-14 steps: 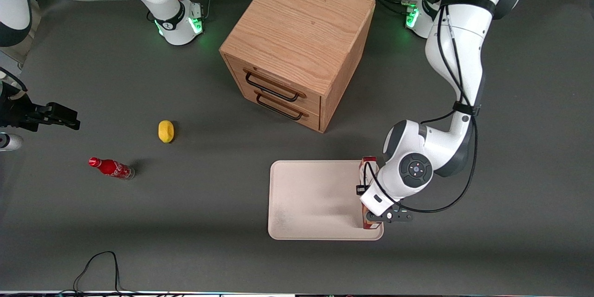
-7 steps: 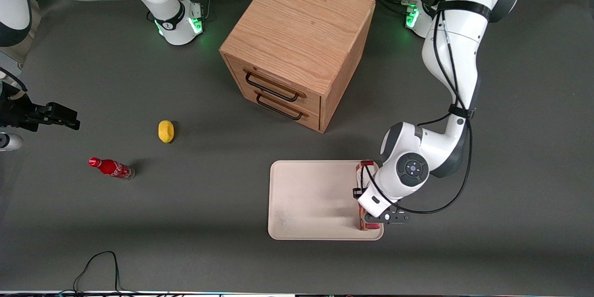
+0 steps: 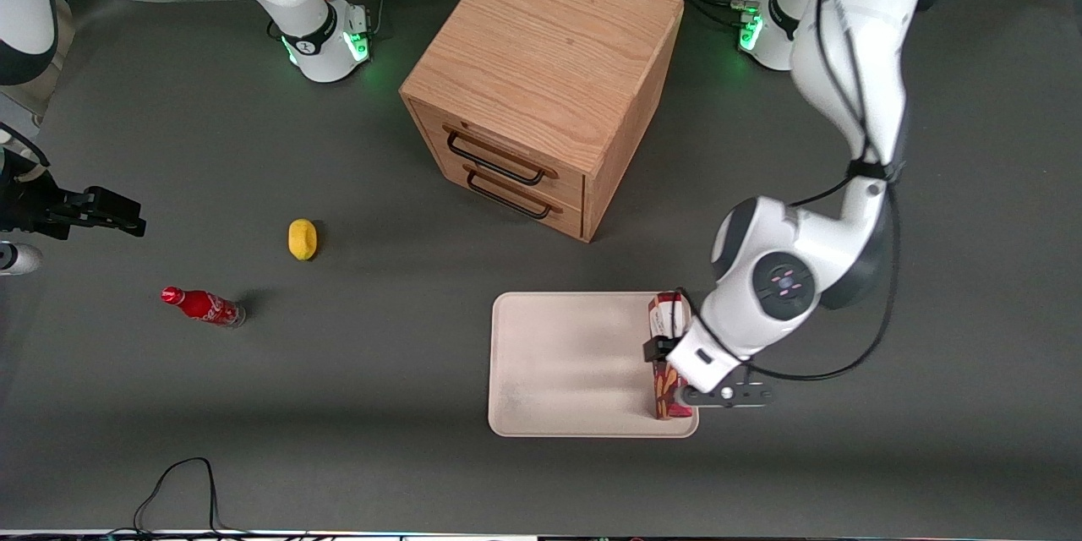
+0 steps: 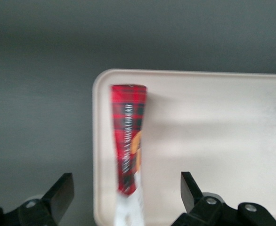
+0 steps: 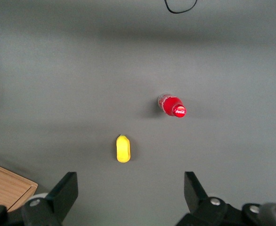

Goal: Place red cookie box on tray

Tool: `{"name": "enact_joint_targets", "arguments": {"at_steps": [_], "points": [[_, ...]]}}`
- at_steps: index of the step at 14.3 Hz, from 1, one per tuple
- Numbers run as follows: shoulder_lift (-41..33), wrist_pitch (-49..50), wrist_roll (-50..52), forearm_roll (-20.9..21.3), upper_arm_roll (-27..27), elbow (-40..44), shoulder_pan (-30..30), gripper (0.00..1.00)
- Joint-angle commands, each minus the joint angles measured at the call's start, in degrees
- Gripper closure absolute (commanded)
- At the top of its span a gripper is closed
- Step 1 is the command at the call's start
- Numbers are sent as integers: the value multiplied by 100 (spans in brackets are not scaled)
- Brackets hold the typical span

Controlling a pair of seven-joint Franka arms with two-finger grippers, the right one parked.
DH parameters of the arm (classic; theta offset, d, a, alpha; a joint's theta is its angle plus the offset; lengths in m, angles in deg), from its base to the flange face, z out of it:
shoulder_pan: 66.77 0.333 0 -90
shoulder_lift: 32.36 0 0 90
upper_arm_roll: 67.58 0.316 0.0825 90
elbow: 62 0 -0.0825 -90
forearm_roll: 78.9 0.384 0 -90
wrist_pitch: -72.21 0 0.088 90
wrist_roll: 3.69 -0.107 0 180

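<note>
From the front, the box lies on the tray along the edge nearest the working arm, with the tool just above its middle; a wooden cabinet stands farther from the camera, and a lemon and cola bottle lie toward the parked arm's end of the desk. At the left wrist, the tool is released, its fingers spread wide and clear of the box, which rests just inside the rim of the tray.
</note>
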Motion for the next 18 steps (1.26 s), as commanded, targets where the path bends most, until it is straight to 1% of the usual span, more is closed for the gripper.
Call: {"name": "enact_joint_targets", "arguments": {"at_steps": [1,3,4,6,9,10,12,15,18], "points": [[-1246,437,-61,50,8,-1160,324,0],[-1669,1087,-340,277,8,-1319,614,0],[-1906,1238,-499,287,26,-1450,755,0],[-2503,1458,-885,296,332,-1932,1010,0],[-3548,1642,-1799,305,351,-2759,1599,0],[-3969,1974,-1897,305,325,-2979,1835,0],[-4429,2380,-1907,314,255,-3104,1960,0],[-4808,2733,-1916,322,-96,-3113,2171,0],[-4835,2733,-1933,603,-237,-3113,2172,0]]}}
